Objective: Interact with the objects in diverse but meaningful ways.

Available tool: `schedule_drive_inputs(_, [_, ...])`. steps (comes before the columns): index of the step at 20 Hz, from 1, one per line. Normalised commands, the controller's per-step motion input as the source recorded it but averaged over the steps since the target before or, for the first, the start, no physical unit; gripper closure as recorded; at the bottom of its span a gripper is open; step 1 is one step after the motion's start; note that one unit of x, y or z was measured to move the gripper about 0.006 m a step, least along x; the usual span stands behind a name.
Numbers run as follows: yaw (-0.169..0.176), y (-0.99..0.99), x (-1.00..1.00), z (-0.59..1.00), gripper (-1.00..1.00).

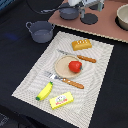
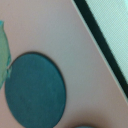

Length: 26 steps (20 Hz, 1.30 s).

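My fingers (image 1: 92, 7) are up at the far edge of the exterior view, over the pinkish-brown board (image 1: 102, 25), and they are open; the wrist view shows none of them. Right below me lies a flat dark teal round disc (image 2: 35, 90), the same dark disc (image 1: 89, 19) seen from outside, with a grey-blue handled pot (image 1: 69, 12) just beside it.

The risk, as I judge it: coming down here I could knock that pot or push the disc off the board's edge, since both sit close under my wrist.

Further out, a second grey-blue handled pot (image 1: 40, 31) stands on the dark surface (image 1: 15, 55) beside the pale woven placemat (image 1: 35, 82). On the mat, the orange-yellow bread loaf (image 1: 82, 44) lies with its long axis running roughly across the exterior view, tilted slightly. The round red tomato (image 1: 75, 66) sits on a tan round plate (image 1: 61, 65), between 2 wooden-handled pieces of cutlery. Nearest the camera, the green-tipped yellow banana (image 1: 45, 90) lies diagonally, green tip toward the near exterior-view left corner. The yellow red-labelled box (image 1: 61, 100) lies just beside it, long axis slanting up to the exterior view's right.
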Motion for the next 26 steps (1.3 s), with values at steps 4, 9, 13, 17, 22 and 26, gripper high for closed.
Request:
schedule_drive_inputs(4, [0.157, -0.42, 0.23, 0.0, -1.0])
schedule_drive_inputs(9, [0.185, -0.38, 0.17, -0.03, -1.0])
schedule_drive_inputs(13, [0.189, -0.2, 0.2, -0.01, -1.0])
schedule_drive_inputs(17, [0.156, -0.1, 0.19, -0.01, -1.0])
schedule_drive_inputs(22, [0.151, -0.02, 0.06, -0.11, -1.0])
schedule_drive_inputs(26, [0.126, -0.04, 0.07, -0.13, -1.0])
